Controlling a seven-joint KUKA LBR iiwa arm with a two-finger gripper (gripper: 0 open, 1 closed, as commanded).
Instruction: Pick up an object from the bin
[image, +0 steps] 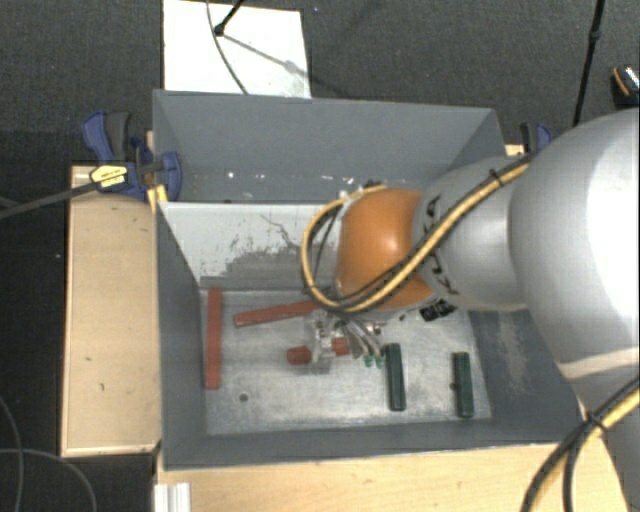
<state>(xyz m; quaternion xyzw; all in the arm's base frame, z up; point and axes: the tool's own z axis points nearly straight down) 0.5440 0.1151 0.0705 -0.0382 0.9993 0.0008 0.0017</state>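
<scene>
Red-brown and stubby, the short red-brown block (300, 355) lies flat near the middle of the bin floor, a little toward the front wall, with its long side running left to right. The gripper (325, 350) is down at floor level right over it, crossing the block so that red-brown shows on both sides of the metal tip. Whether the gripper is parted or clamped on the block cannot be told from this angle.

Just behind the block, a long red-brown bar (270, 316) lies at a slight slant, its right end running in under the wrist. A second red-brown bar (213, 340) lies along the left wall, pointing front to back, well apart from the gripper. To the right of the gripper, a dark green bar (395, 377) lies front to back, and the other dark green bar (461, 384) lies parallel to it, nearer the right wall.

Above the gripper sits the wrist's orange cover (375, 245), with yellow and black cables (318, 270) looping round its left side. The silver arm (560, 240) reaches in from the right over the rim of the grey metal bin (330, 130).
</scene>
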